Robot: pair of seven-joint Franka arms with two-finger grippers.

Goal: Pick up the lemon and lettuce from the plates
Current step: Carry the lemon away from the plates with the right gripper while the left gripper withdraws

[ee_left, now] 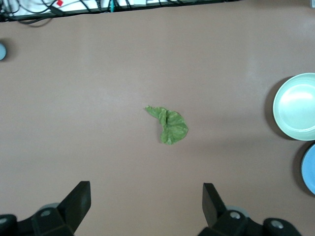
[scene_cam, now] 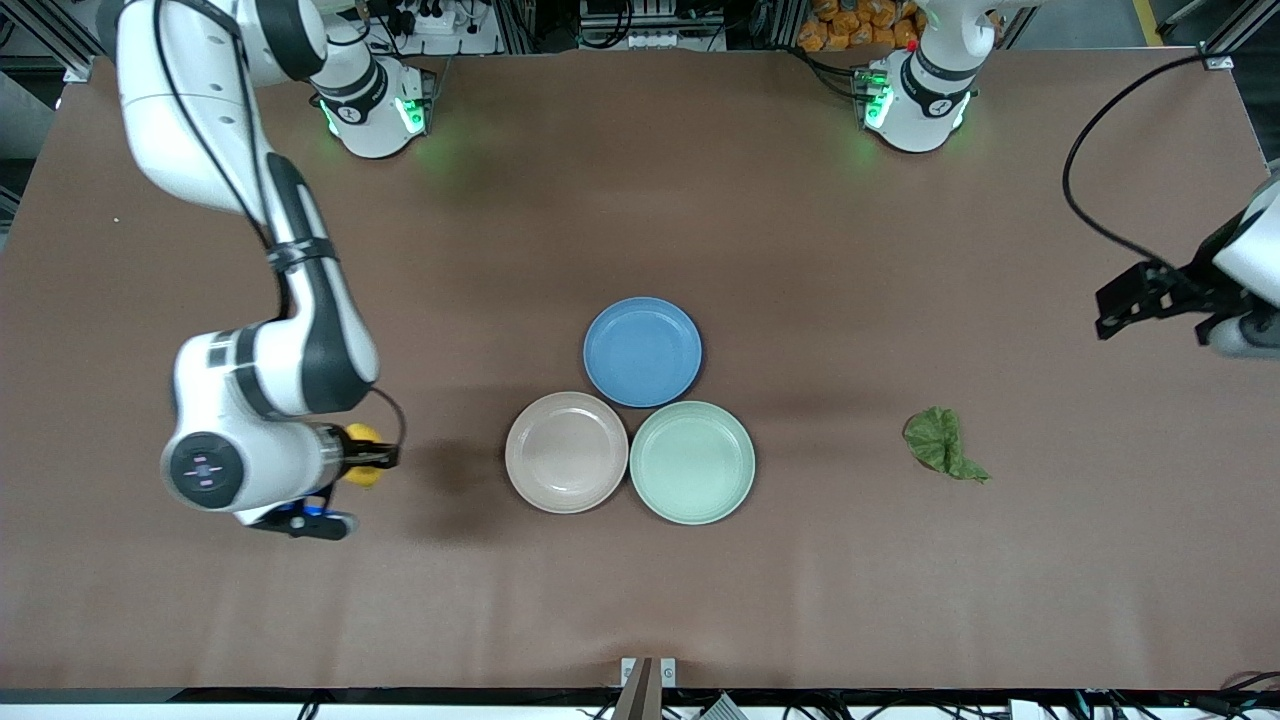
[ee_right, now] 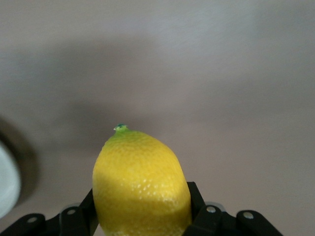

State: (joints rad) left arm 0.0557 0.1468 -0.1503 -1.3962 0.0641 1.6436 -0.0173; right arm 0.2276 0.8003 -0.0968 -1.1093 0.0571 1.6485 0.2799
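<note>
Lemon [ee_right: 141, 184] sits clamped between the fingers of the right gripper [scene_cam: 368, 458], its green-tipped nub pointing out past the fingertips, and it hangs over bare table toward the right arm's end, well apart from the beige-pink plate [scene_cam: 566, 452]. Both that plate and the mint green plate [scene_cam: 692, 462] lie bare, touching each other, with the blue plate [scene_cam: 642, 351] just beside them and also bare.

Lettuce [scene_cam: 941, 443] lies flat on the brown table [scene_cam: 800, 250] toward the left arm's end, well clear of the mint green plate. In the left wrist view it lies out ahead of the left gripper [ee_left: 146, 201], between the lines of the two fingers [ee_left: 78, 199] but held by neither. Those fingers stand wide apart with nothing between them, and that gripper hangs high near the table's edge.

Judging from this, both items are off the plates: the leaf looks finished with, and only the lemon remains to be set down.
</note>
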